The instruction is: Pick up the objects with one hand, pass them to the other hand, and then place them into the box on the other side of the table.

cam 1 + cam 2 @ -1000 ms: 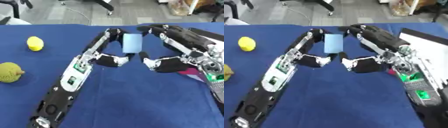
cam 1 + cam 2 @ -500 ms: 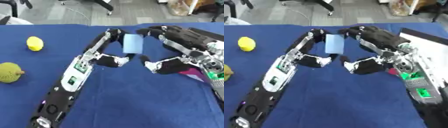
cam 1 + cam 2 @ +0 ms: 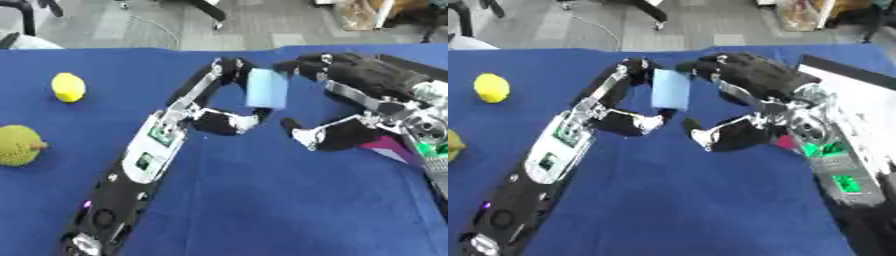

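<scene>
Above the middle of the blue cloth-covered table (image 3: 262, 200), a pale blue rectangular block (image 3: 267, 88) hangs between the two hands. The left hand (image 3: 223, 107) pinches it, fingers curled over its top left edge and thumb reaching toward its lower corner. The right hand (image 3: 350, 95) faces it from the block's other side, fingers arched over toward the top right edge and thumb spread wide below; whether those fingertips touch the block cannot be told.

Compared with a second ago, the right hand has come down a little, while the block and the left hand have hardly shifted. That reads as the handover about to happen: the right hand is wide open and has yet to take hold before the left lets go, and the drop into the box still lies ahead.

Well to the block's left lie a small yellow lemon-shaped fruit (image 3: 68, 87) and, nearer the robot, a rough yellow-green round fruit (image 3: 19, 145), both untouched. To the block's right, behind the right forearm, shows the white interior of a dark-rimmed box (image 3: 859, 95). Beyond the table's far edge is grey floor with chair legs.
</scene>
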### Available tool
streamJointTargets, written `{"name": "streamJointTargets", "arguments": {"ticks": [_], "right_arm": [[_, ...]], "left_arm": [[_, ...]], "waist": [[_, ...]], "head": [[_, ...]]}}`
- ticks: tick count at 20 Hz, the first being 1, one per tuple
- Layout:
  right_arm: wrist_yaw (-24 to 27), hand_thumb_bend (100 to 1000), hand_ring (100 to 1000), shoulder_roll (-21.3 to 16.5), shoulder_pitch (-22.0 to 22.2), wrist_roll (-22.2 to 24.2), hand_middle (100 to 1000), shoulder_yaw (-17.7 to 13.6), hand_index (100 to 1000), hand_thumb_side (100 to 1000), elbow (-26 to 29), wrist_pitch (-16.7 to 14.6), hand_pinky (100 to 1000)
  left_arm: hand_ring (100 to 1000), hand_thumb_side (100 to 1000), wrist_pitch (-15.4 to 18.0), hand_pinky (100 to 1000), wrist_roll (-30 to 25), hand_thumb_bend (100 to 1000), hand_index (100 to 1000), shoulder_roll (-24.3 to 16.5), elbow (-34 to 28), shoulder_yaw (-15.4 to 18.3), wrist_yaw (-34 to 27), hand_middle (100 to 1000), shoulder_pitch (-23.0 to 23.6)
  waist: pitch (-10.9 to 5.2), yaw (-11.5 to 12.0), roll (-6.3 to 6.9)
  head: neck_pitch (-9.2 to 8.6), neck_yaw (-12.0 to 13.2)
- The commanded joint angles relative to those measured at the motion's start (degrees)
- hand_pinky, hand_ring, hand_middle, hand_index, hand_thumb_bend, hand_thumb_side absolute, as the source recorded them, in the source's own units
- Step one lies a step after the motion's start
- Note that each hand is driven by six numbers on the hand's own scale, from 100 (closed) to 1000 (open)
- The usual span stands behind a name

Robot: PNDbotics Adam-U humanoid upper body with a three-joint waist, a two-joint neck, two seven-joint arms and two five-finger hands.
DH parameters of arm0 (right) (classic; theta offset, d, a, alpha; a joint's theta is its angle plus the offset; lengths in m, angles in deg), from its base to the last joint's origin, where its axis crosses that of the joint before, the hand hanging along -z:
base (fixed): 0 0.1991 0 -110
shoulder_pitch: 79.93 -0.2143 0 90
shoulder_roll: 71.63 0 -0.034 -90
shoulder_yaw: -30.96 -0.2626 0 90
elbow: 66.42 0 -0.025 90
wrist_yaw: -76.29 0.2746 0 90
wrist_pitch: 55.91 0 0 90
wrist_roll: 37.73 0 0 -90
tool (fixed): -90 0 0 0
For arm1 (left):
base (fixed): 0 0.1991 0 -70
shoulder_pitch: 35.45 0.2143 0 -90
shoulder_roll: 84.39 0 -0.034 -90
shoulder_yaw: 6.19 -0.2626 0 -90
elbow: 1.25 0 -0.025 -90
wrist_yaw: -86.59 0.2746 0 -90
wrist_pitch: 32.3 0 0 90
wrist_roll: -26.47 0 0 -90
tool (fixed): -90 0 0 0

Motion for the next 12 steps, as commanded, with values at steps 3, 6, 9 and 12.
{"name": "streamJointTargets", "arguments": {"ticks": [3, 6, 9, 12], "right_arm": [[-3.02, 214, 921, -0.53, -0.75, 1.3, 795, -0.26, 944, 459, 0.49, 0.02, 955], [-4.47, 220, 915, -0.32, -0.79, 1.49, 790, -0.37, 938, 458, 0.43, 0.27, 954], [-5.8, 208, 912, 0.07, -0.83, 0.71, 783, -0.49, 932, 456, 0.14, 0.79, 944], [-6.42, 196, 907, 0.43, -0.99, -0.91, 774, -0.45, 926, 449, -0.25, 1.42, 930]], "left_arm": [[477, 100, 0.23, 692, -0.17, 100, 500, 0.2, -1.93, -0.21, -1.08, 453, -1.99], [477, 100, 0.37, 692, -0.13, 100, 500, 0.15, -1.83, -0.26, -0.87, 453, -1.96], [476, 100, 0.7, 691, 0.24, 100, 499, 0.09, -1.75, -0.31, -0.58, 452, -1.97], [475, 100, 1.14, 691, 0.66, 100, 498, 0.04, -1.65, -0.52, -0.23, 452, -1.96]], "waist": [[0.38, -0.19, -0.91], [0.43, -0.26, -0.93], [0.48, -0.32, -0.93], [0.53, -0.32, -0.94]], "head": [[-0.14, -0.26], [-0.14, -0.36], [-0.14, -0.44], [-0.14, -0.55]]}}
